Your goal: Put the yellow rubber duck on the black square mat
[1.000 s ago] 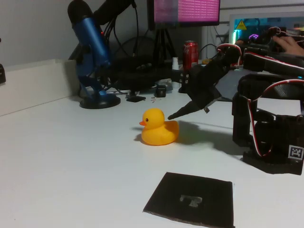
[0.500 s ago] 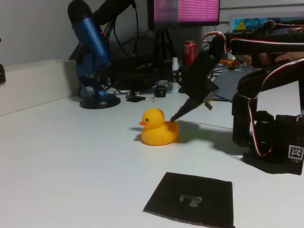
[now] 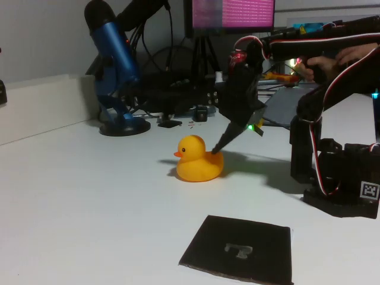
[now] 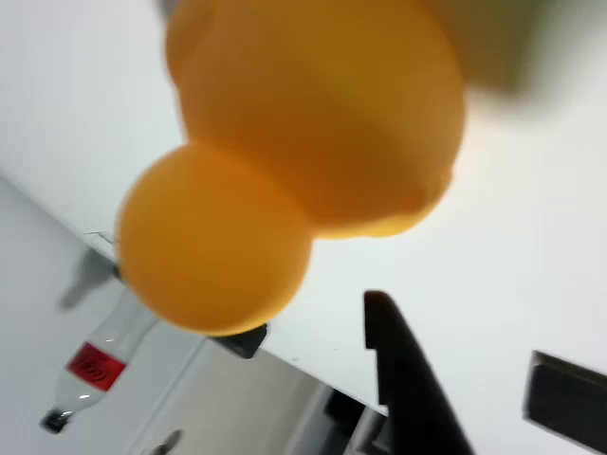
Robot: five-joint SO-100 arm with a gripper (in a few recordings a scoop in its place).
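Sitting on the white surface (image 3: 89, 196), the duck (image 3: 198, 159) faces nine o'clock. The mat (image 3: 240, 248) lies at its five o'clock, apart. The gripper (image 3: 218, 145) touches its back; whether the fingers are open cannot be told.

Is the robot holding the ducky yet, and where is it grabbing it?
Not yet. The gripper only reaches the back of the small glossy yellow rubber duck, which sits on the white table.

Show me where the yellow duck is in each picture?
Fixed view: the yellow rubber duck sits on the white table near the middle, beak pointing left, behind the black square mat.
Wrist view: the duck looks huge and blurry across the top, head at lower left.
Shared landmark: the white table under the duck.
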